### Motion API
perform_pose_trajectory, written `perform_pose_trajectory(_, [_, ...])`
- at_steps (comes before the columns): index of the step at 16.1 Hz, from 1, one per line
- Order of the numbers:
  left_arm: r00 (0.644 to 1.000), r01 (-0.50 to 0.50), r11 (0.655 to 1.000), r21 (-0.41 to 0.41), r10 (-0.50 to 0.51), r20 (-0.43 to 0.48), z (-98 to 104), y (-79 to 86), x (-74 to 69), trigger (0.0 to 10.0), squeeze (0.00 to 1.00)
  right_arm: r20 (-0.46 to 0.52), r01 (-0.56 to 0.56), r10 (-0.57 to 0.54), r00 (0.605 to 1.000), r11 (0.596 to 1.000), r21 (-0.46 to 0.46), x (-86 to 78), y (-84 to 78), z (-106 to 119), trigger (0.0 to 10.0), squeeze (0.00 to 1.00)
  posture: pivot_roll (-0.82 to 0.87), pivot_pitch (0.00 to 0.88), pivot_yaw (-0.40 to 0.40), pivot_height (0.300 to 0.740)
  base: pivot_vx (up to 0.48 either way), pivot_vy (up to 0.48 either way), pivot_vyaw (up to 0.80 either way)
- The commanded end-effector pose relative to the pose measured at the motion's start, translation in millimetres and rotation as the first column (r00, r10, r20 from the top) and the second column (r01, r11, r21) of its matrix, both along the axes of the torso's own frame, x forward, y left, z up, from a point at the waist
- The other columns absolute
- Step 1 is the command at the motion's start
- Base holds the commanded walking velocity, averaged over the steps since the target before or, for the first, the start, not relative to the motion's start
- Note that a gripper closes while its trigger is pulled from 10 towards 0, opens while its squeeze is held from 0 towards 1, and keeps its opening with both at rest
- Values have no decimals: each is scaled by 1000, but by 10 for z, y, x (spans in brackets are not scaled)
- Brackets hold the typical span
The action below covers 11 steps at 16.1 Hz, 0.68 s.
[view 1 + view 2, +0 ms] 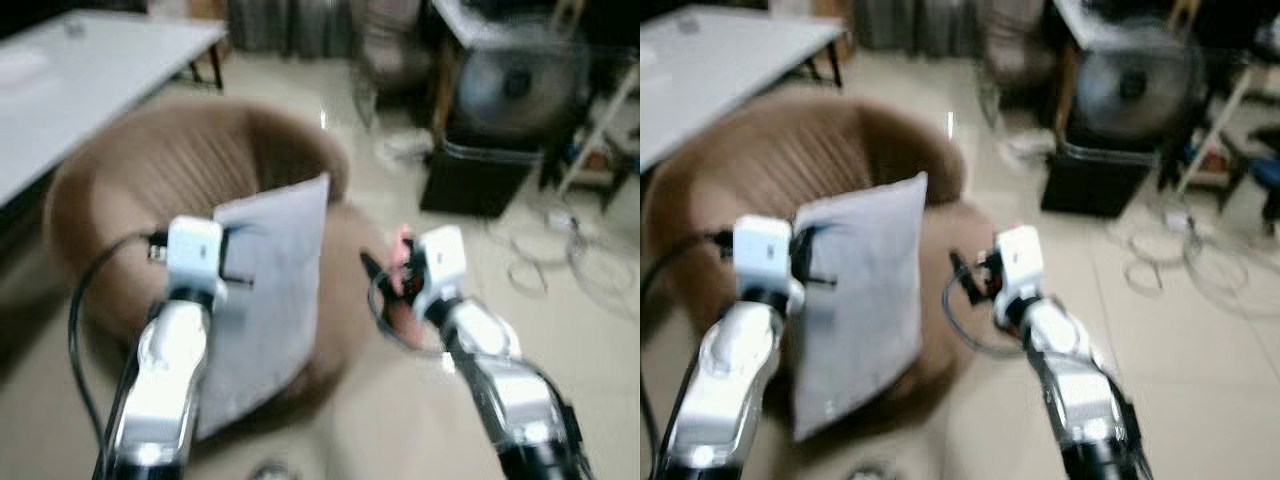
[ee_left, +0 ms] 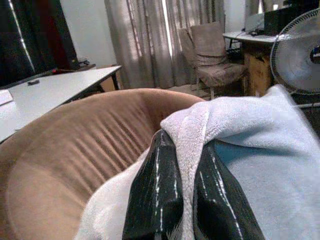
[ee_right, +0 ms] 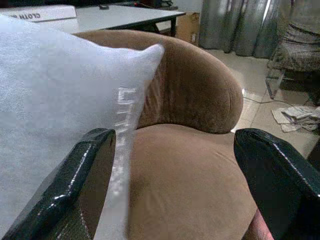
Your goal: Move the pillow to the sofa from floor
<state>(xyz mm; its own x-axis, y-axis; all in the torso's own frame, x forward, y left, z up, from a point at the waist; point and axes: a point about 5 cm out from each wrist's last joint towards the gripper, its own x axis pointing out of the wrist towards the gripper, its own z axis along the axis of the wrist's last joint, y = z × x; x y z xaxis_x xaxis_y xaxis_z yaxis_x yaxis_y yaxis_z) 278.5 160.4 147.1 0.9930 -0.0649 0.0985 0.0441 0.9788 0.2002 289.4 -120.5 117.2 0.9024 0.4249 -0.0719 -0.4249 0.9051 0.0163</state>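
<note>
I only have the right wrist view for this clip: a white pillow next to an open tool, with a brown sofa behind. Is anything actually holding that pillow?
Observer: Yes. The left tool is shut on a fold of the pillow at its edge.
Operator: Is the pillow off the floor?
Observer: It hangs upright over the seat of the sofa. The head views are too blurred to show whether its bottom corner touches the cushion.
Operator: Is there anything beside the sofa?
Observer: Loose cables lie on the tiles to the robot's right, near a fan.
</note>
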Motion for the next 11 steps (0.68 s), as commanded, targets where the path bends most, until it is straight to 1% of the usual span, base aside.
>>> perform_pose_trajectory(1, [998, 19, 1000, -2, -18, 63, 132, -29, 4, 10000, 0, -6, 26, -26, 1000, 1000, 2, 20, -44, -8, 10000, 0, 90, 0, 0, 740, 259, 0, 750])
perform_pose_trajectory(4, [998, 30, 1000, 4, -30, 61, 134, -32, 2, 10000, 0, -27, 79, -79, 997, 997, 3, 25, -108, -58, 10000, 0, 91, 0, 6, 740, 326, 0, 0])
perform_pose_trajectory(5, [998, 30, 1000, 4, -30, 61, 134, -32, 2, 10000, 0, -27, 79, -79, 997, 997, 3, 25, -108, -58, 10000, 0, 91, 0, 6, 740, 368, 0, 0])
perform_pose_trajectory(7, [997, 48, 999, 10, -49, 57, 136, -45, 10, 10000, 0, -38, 119, -118, 992, 993, 10, 17, -149, -80, 10000, 0, 78, 0, 24, 740, 373, 0, 0])
perform_pose_trajectory(11, [997, 65, 998, 11, -66, 52, 125, -65, 20, 10000, 0, -31, 133, -133, 991, 991, -1, 6, -173, -80, 10000, 0, 69, 0, 33, 740, 375, 0, 0])
